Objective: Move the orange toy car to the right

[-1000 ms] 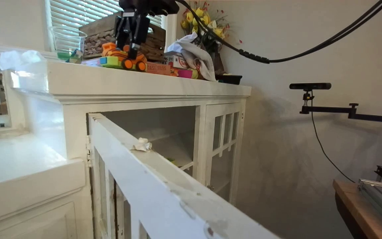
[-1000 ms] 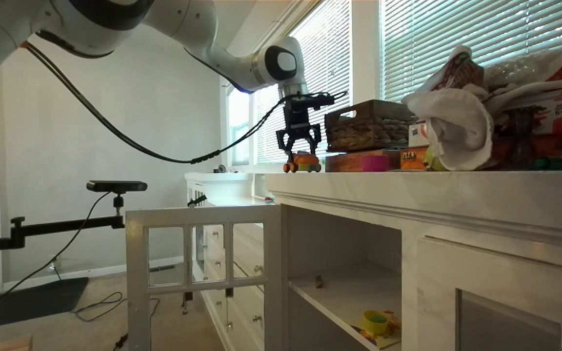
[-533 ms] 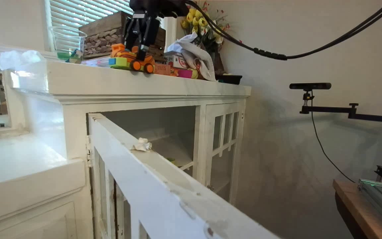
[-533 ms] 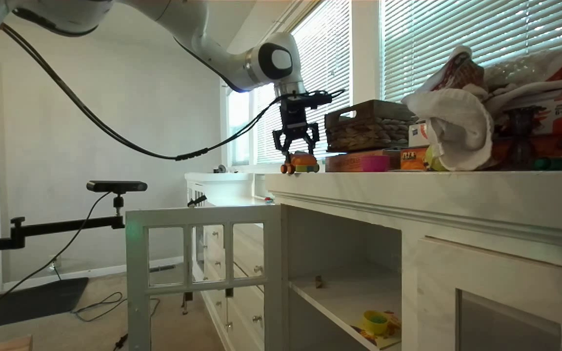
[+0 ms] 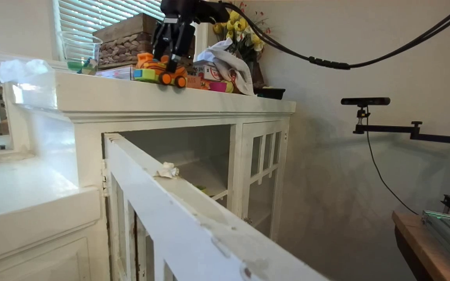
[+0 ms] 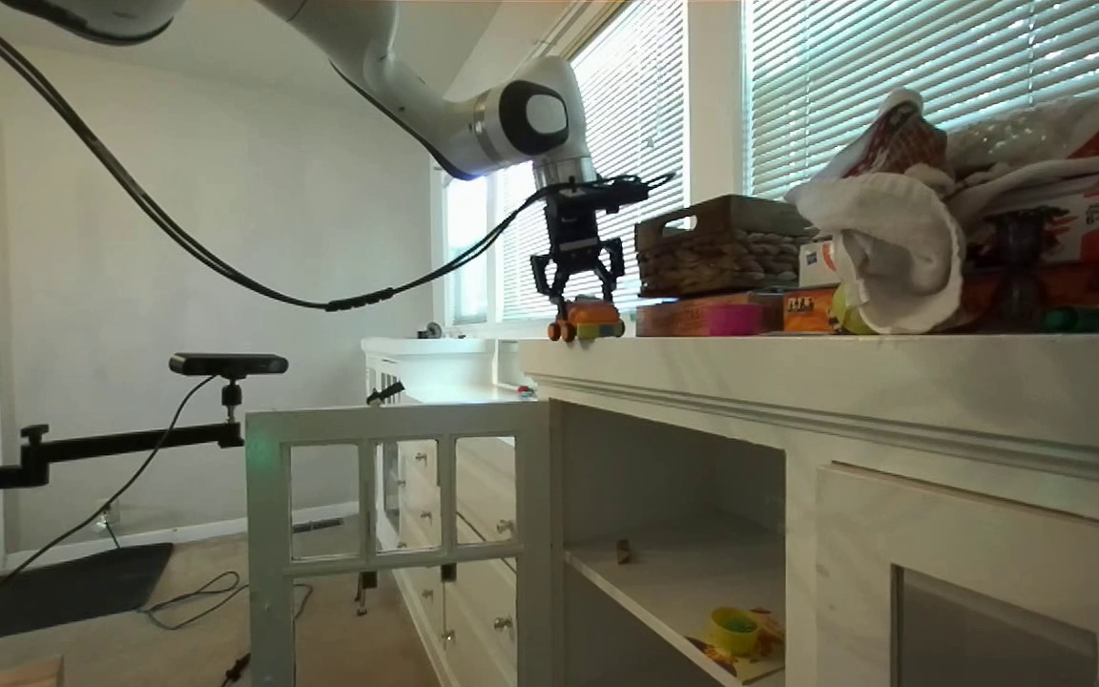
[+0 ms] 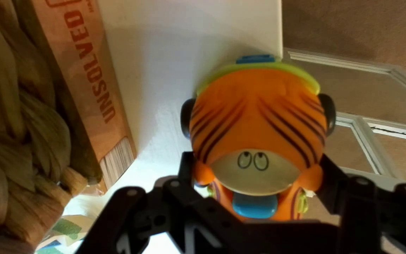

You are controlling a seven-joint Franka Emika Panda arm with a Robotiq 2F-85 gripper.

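The orange toy car [image 5: 156,68] has dark stripes, black-and-orange wheels and a green-and-blue end. It is at the front edge of the white cabinet top, and in an exterior view its wheels overlap that edge. I cannot tell if they touch the top. My gripper [image 5: 165,62] points down from above and is shut on the car, one finger on each side. The car [image 7: 259,120] fills the middle of the wrist view, between the fingertips of the gripper [image 7: 258,169]. The car [image 6: 595,313] and gripper [image 6: 586,300] also show in an exterior view.
A wicker basket [image 6: 729,250] on flat boxes [image 7: 86,67] stands behind and beside the car. A pink cup [image 6: 734,320] and a white cloth [image 6: 902,253] are farther along the cabinet top [image 5: 209,100]. A clear container [image 5: 79,48] stands nearby. An open cabinet door [image 5: 193,199] juts out below.
The gripper and the car have moved together, to the right and slightly down in an exterior view, slightly left in the other exterior view. The gripper has stayed shut on the car.
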